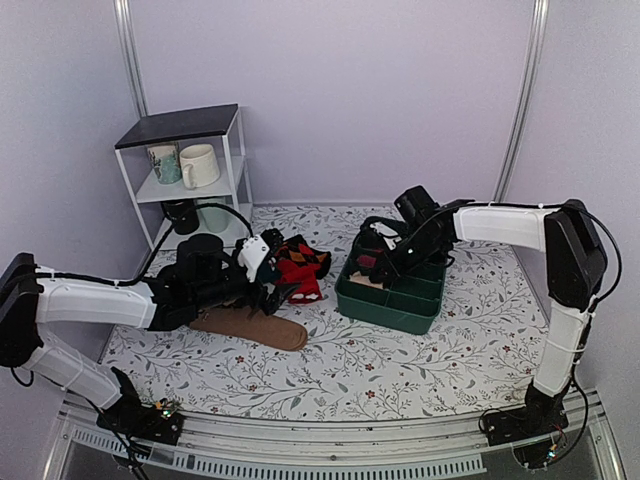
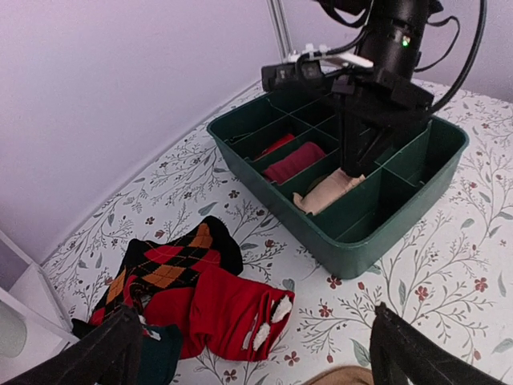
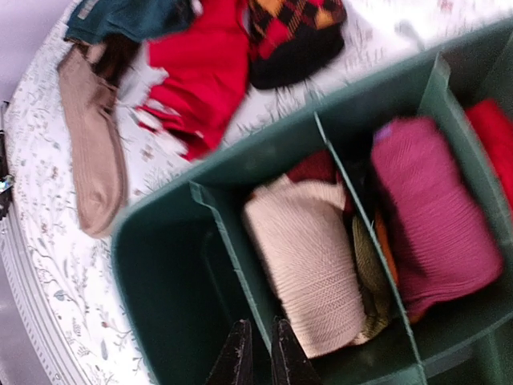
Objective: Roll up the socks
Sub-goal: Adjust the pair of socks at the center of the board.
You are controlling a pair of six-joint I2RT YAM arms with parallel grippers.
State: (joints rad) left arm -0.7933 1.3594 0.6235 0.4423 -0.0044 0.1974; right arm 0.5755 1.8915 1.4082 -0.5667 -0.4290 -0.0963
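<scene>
The socks (image 3: 309, 265) lie as a beige roll in a left-side compartment of the green bin (image 3: 152, 281), so I'd judge the rolling done and the stowing at its end. The right end effector (image 3: 260, 357) hangs just over that roll, fingers nearly together and empty. The left end effector (image 2: 256, 337) gapes over the argyle socks (image 2: 172, 269) on the counter (image 2: 449, 265). Next, the right arm likely needs a straight lift clear of the dividers.

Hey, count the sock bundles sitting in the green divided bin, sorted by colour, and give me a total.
beige bundle: 1
magenta bundle: 1
red bundle: 1
Total: 3
</scene>
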